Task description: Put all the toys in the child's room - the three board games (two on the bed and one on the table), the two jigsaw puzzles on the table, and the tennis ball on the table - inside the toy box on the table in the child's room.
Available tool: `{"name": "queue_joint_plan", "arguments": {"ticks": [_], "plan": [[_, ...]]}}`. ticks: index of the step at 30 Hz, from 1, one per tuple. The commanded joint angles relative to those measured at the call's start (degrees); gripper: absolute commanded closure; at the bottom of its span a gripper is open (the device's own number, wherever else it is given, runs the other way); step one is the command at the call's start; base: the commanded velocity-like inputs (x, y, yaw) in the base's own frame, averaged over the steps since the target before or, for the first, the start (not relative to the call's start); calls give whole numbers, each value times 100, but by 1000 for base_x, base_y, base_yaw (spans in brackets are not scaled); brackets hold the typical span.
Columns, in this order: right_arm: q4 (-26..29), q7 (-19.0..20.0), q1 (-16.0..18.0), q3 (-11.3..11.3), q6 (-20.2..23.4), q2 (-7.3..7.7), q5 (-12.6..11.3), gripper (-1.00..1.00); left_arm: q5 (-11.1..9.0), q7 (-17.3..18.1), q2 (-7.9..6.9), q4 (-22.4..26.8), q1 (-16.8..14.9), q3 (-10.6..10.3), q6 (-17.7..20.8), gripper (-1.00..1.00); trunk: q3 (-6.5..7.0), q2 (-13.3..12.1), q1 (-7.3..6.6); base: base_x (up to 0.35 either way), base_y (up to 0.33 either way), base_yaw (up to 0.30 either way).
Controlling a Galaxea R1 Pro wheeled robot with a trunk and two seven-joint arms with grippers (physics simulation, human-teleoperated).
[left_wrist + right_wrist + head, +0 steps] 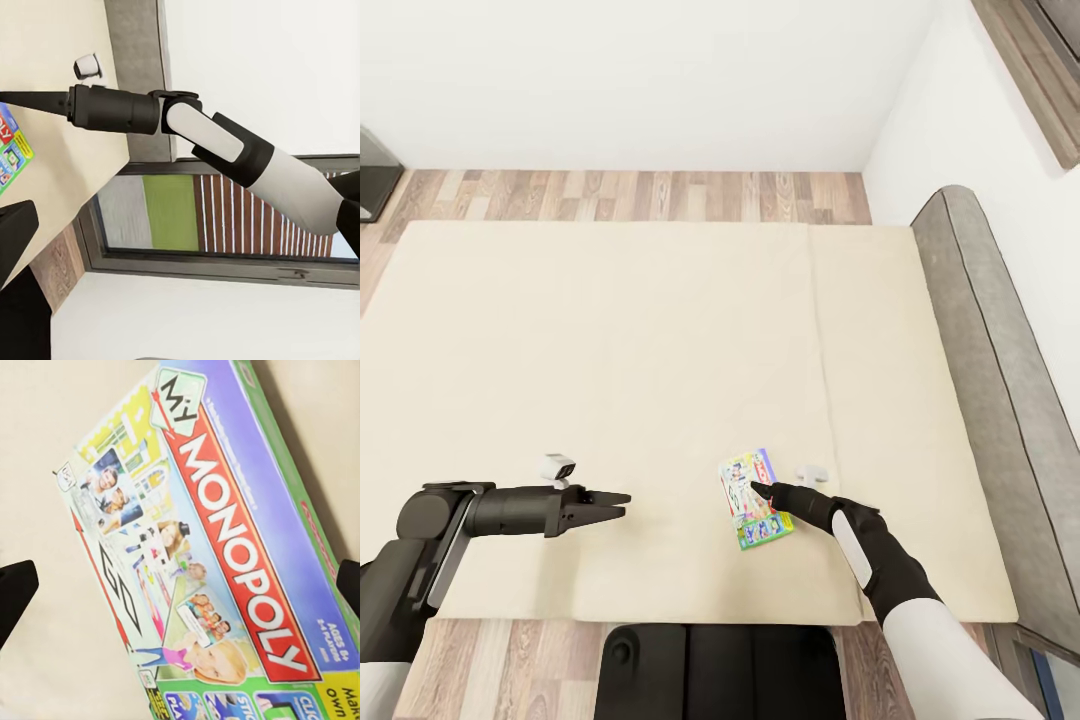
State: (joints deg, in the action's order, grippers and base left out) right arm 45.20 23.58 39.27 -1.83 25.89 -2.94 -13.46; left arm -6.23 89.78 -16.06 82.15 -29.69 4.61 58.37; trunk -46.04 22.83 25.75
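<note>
Head view: The bed (610,400) has a beige mattress and a grey headboard (1000,400) on the robot's right. A wood-plank floor (640,195) and a white wall lie beyond the bed. One board game (755,498), white, green and blue, lies flat on the mattress near the robot's edge of the bed. The right end effector (765,491) is over the board game, with its dark fingertips overlapping the middle of the box. From this view, contact with the box cannot be confirmed. The left end effector (615,504) hovers over bare mattress, well apart from the board game. Its fingers point toward the box and stand wide apart, and nothing is between them.

Left wrist view: The right arm (225,142) reaches over the mattress toward a corner of the board game (13,154). Both dark fingers (15,240) of the left end effector show at opposite frame edges, and nothing is gripped.

Right wrist view: The board game (217,555) lies directly ahead, tilted in the frame, lettered "My Monopoly". The two fingertips (15,592) of the right end effector stand wide apart, one over bare mattress on one long side of the box and one at the opposite side. The end effector is released and spread wider than the box, and it grips nothing.
</note>
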Motion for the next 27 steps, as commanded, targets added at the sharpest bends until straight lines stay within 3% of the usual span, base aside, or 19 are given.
{"name": "queue_joint_plan", "arguments": {"ticks": [1,13,27], "plan": [[6,5,1,-19,50,-5,-41,-100,4,22,-2,2,-2,-2,61,-100,-5,9,3,0,0,0],[-34,-32,1,-19,36,-7,-20,-100,8,22,-2,-3,-2,-3,56,-100,-2,9,3,0,0,0],[-77,-506,7,19,63,-69,-17,-100,8,22,2,-5,-2,-4,52,-100,-1,9,3,0,0,0]]}}
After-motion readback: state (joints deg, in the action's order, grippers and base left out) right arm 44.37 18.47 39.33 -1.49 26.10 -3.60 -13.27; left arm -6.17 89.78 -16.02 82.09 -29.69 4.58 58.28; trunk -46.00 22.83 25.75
